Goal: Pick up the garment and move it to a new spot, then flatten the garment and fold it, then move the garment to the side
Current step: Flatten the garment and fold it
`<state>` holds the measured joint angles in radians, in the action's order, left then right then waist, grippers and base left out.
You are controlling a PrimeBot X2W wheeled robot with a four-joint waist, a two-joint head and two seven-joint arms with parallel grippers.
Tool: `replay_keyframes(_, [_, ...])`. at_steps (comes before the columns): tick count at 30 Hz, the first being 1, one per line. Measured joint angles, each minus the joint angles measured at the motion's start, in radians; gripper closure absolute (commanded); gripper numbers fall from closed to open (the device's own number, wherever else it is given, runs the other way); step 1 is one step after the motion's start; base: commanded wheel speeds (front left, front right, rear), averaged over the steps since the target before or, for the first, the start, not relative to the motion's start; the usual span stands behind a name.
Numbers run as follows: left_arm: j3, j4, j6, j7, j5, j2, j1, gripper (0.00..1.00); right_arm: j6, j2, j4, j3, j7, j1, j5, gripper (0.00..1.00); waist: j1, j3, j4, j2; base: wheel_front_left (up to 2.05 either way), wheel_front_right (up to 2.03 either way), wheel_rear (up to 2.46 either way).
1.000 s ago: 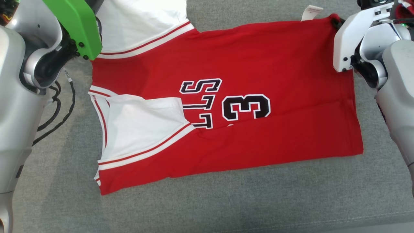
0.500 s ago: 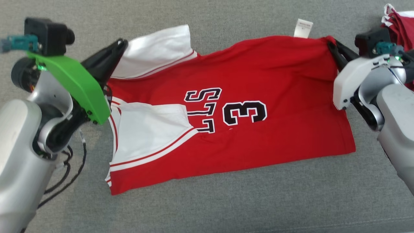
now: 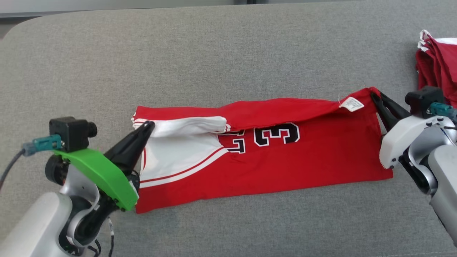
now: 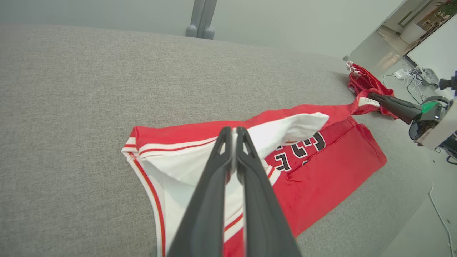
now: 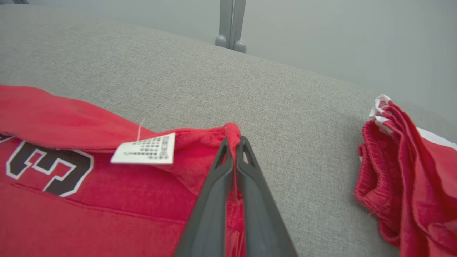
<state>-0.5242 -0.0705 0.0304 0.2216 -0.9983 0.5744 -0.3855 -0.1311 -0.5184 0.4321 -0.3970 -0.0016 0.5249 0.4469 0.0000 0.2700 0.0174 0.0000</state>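
Left gripper (image 4: 232, 131): both fingers pressed together, a thin fold of white cloth pinched between the tips. The cloth held is the white shoulder panel of the garment (image 3: 285, 167), a red basketball jersey with white and red striped trim.

Right gripper (image 5: 234, 140): fingers closed tight on a bunched red corner at the jersey's opposite end, cloth puckering up between the tips. White label (image 5: 144, 149) lies just beside that corner, printed side up.

Between the two grips the far edge of the jersey is raised and folded over toward the robot. It drapes over the upper part of the black lettering, and the number 3 (image 3: 276, 134) is partly covered along its top. The near half of the jersey lies flat on the grey fabric surface (image 3: 228, 64), long axis running left to right.

Left wrist carries a green bracket (image 3: 100, 175) with a small black camera (image 3: 71, 130) on top. Right wrist has a white cover (image 3: 400, 139).

A heap of red clothing (image 3: 437, 60) sits at the far right of the surface, beyond the right gripper and apart from the jersey. A grey post (image 5: 232, 25) stands behind the surface's far edge
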Motion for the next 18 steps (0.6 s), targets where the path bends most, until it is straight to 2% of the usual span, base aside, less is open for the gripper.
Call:
replay_keyframes(5, [-0.024, 0.006, -0.007, -0.043, 0.0, -0.032, 0.068, 1.0, 0.0, 0.0, -0.049, 0.059, 0.015, -0.092, -0.011, 1.0, 0.0, -0.011, 0.013, 0.0, 0.0, 0.0, 0.0])
replay_keyframes(15, [-0.064, 0.15, 0.005, -0.129, 0.024, -0.103, 0.114, 1.0, 0.0, 0.039, -0.087, 0.125, 0.008, -0.194, -0.071, 1.0, 0.0, -0.015, 0.012, 0.0, 0.0, 0.0, 0.0])
replay_keyframes(18, [-0.074, 0.181, 0.006, -0.142, 0.037, -0.106, 0.126, 1.0, 0.0, 0.045, -0.093, 0.133, -0.013, -0.209, -0.096, 0.78, 0.0, -0.018, 0.009, 0.0, 0.0, 0.0, 0.0])
